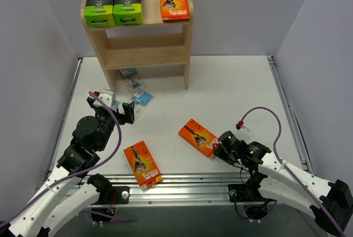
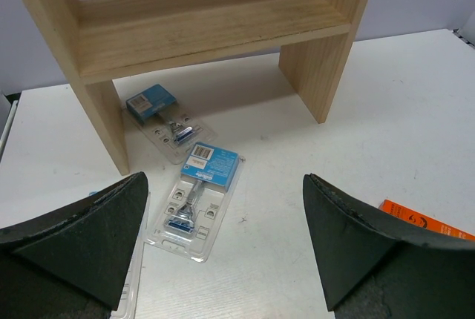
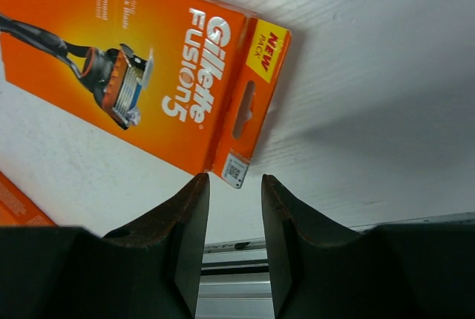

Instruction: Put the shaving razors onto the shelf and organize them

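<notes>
Two risks; left gripper [image 2: 224, 182], jaws wide, hangs over a blister pack [image 2: 210, 165] lying flat by the shelf [image 2: 200, 26] foot: thin edge could slip the pads; right gripper [image 3: 234, 179], jaws narrow and empty, sits just short of the orange box [image 3: 148, 74] hang tab [image 3: 249, 111]: closing here may pinch air or shove the box.

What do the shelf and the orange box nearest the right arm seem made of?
Shelf: pale unpainted wood, matt, grain lines visible. Orange box: probably printed cardboard, slight sheen, flat hang tab with a slot.
</notes>
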`<state>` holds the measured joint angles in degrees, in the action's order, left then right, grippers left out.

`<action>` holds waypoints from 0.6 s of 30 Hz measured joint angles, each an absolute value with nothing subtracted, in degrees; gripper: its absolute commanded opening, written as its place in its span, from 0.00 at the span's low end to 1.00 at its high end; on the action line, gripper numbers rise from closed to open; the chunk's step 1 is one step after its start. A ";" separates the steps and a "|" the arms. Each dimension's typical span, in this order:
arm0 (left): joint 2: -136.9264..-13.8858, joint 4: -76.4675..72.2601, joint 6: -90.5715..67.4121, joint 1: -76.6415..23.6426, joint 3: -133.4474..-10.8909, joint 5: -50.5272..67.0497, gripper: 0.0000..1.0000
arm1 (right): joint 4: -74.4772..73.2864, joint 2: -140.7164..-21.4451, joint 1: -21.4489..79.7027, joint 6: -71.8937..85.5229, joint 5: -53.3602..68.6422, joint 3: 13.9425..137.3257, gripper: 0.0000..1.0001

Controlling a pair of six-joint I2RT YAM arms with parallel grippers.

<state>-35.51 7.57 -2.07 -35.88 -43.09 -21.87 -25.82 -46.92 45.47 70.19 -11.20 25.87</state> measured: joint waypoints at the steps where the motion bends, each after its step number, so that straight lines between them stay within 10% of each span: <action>1: -35.51 7.60 -2.07 -35.92 -43.11 -21.87 0.94 | -25.93 -46.92 45.47 70.43 -11.22 25.41 0.30; 18: -35.75 8.16 -2.09 -37.08 -43.11 -21.82 0.94 | -20.97 -50.50 45.45 72.60 -12.03 21.82 0.31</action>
